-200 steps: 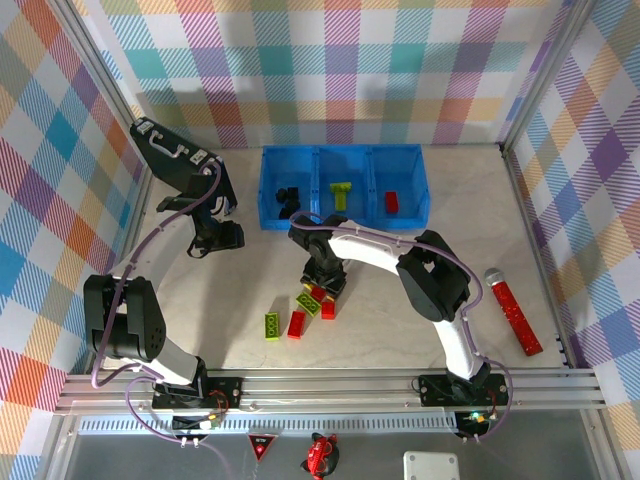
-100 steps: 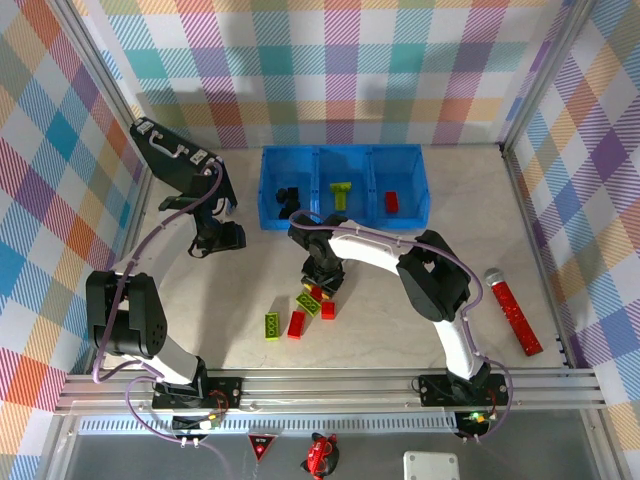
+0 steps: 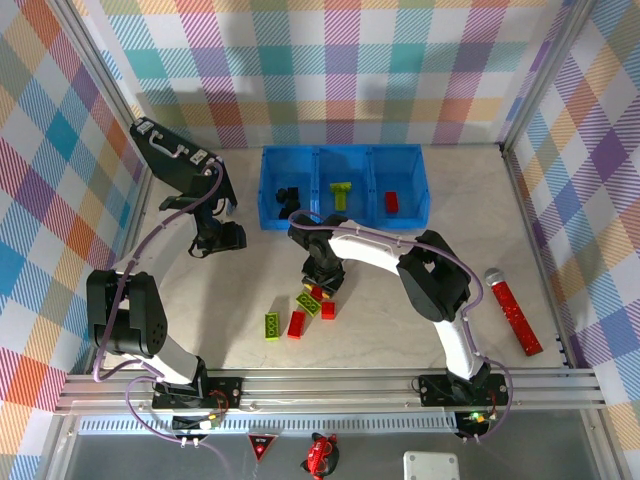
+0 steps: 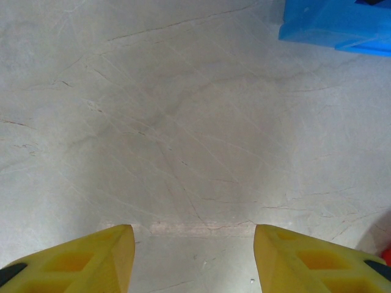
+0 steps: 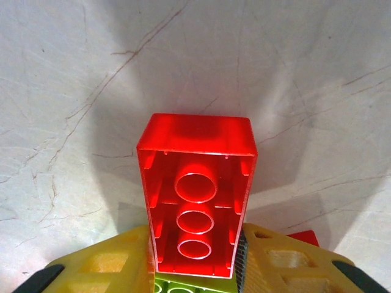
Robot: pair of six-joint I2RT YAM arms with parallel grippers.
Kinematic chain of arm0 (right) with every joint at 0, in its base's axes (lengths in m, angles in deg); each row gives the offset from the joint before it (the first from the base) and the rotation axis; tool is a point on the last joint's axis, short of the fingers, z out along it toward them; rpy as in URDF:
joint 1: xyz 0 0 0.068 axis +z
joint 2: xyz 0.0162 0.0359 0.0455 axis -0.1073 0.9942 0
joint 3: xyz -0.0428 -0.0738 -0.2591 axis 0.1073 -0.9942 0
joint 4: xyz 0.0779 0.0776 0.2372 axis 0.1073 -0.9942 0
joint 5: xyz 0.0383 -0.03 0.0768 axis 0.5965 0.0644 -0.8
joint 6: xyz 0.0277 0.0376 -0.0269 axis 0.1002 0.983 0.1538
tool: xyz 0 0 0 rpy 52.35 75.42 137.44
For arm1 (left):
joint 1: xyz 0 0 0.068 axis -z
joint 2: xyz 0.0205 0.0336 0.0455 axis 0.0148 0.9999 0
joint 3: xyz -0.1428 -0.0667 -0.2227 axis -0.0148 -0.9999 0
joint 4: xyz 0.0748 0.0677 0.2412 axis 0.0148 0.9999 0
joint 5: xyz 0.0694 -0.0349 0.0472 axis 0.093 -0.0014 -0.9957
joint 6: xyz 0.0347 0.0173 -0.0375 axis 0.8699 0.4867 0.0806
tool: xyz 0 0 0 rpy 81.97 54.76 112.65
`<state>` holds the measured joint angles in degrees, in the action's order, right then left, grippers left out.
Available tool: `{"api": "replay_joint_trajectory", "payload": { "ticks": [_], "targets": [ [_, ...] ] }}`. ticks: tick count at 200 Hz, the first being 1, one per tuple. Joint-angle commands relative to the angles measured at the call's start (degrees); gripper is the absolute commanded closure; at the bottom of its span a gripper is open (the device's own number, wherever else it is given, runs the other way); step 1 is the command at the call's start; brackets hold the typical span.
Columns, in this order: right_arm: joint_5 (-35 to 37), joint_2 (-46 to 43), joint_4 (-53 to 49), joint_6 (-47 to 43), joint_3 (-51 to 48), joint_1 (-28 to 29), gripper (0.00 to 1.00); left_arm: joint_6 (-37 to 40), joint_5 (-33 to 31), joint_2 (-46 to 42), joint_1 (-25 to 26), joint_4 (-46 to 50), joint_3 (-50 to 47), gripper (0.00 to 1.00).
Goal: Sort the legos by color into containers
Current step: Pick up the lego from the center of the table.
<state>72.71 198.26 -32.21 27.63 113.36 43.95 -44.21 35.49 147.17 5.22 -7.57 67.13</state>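
Your left claw point(image 3: 218, 240) hangs over the bare counter point(image 3: 190, 300), to the left of the blue tray point(image 3: 340, 150). In its wrist view the yellow fingers point(image 4: 91, 253) stand wide apart and there is nothing between them.

The tray lies at the far side of the counter. Its left compartment has several black bricks point(image 3: 288, 198), the middle one a lime-green brick point(image 3: 342, 190), and the right one a small red brick point(image 3: 391, 202).

Near the middle of the counter, four loose bricks point(image 3: 296, 322), red and lime-green, lie close together. Your right claw point(image 3: 322, 285) is just above this group. It is closed on a red held brick point(image 5: 197, 189), whose hollow underside faces the wrist camera. Probably this brick is lifted a little, but I cannot tell for sure.

At the far right a red glittery stick point(image 3: 516, 316) lies apart.
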Motion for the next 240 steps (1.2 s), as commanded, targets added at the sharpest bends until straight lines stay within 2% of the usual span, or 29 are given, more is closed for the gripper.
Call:
{"api": "replay_joint_trajectory", "payload": {
  "ticks": [1, 28, 120, 185, 240],
  "targets": [
    [3.3, -2.6, -3.2, -2.2, 0.4, -0.8, 0.64, 0.5, 1.2, 0.8, -0.6, 0.9, 1.6, 0.46],
    [4.8, -4.8, -2.1, -5.3, -1.8, -1.5, 0.65, 0.5, 1.2, 1.0, -0.6, 0.9, 1.6, 0.46],
    [7.9, -11.0, -2.9, -34.7, -10.5, -5.6, 0.67, 0.4, 1.9, 0.7, -0.6, 0.5, 1.6, 0.46],
    [9.4, -16.3, -4.8, -44.0, -13.7, -14.6, 0.65, 0.4, 1.8, 0.6, -0.6, 0.5, 1.6, 0.46],
    [9.8, -17.3, -6.4, -50.5, -7.1, -23.6, 0.63, 0.5, 1.7, 0.4, -0.6, 0.5, 1.4, 0.46]
  ]
}}
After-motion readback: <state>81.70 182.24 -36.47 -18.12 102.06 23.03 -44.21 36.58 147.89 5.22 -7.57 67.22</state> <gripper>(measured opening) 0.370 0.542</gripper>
